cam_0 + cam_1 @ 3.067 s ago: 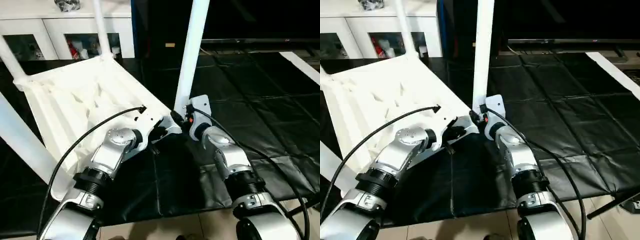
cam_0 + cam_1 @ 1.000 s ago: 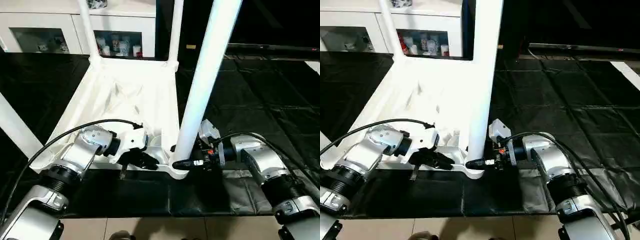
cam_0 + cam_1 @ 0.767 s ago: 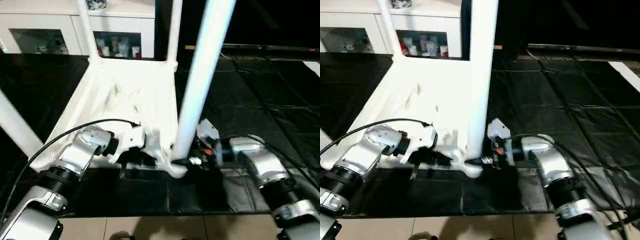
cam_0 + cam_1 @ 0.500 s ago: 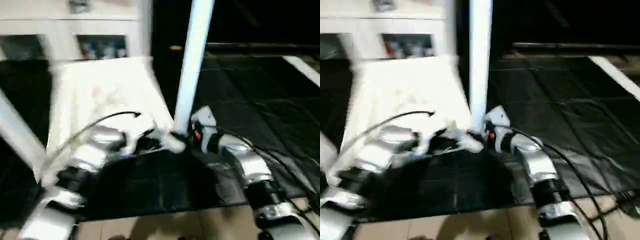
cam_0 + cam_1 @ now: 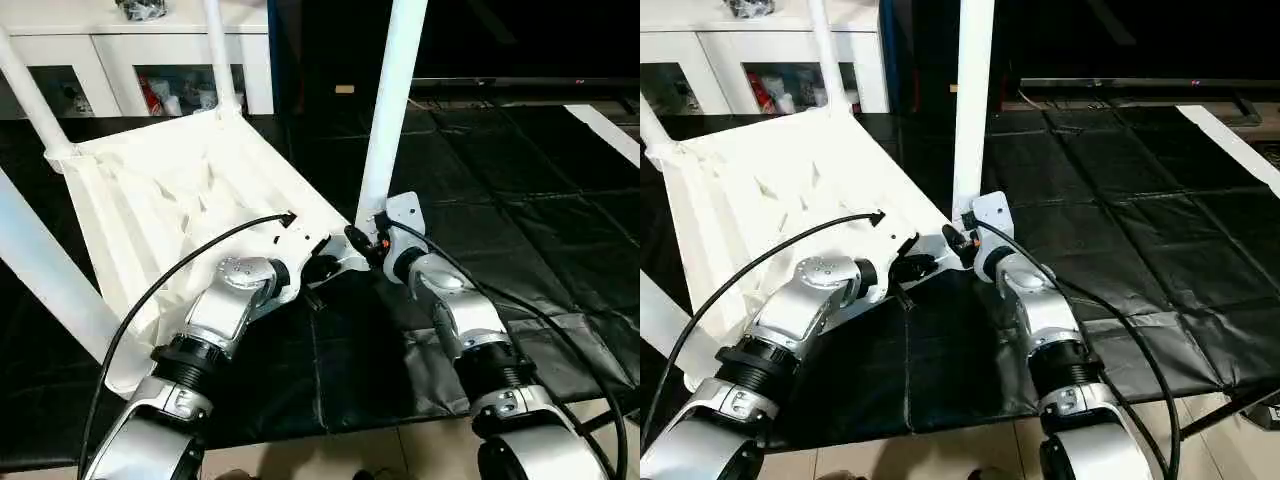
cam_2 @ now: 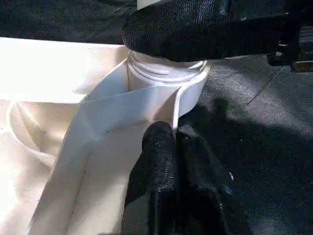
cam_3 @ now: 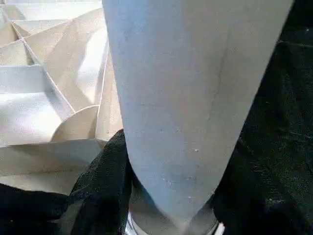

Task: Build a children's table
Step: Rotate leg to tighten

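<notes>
- At the near corner socket of the upturned table top (image 5: 170, 200), the right end effector (image 5: 362, 243) grips the upright leg (image 5: 388, 110) base.
- Left end effector (image 6: 176, 142), fingers together, pinches the top's rim beside that socket.

One upturned white table top (image 5: 170, 210) lies on the black mat (image 5: 520, 220). Four white legs stand in its corner sockets: one at twelve o'clock (image 5: 222, 55), one at one o'clock (image 5: 390, 110), two at nine to ten o'clock (image 5: 45, 270) (image 5: 28, 95). Two grippers (image 5: 322, 268) (image 5: 362, 240). One white cabinet (image 5: 110, 45).
</notes>
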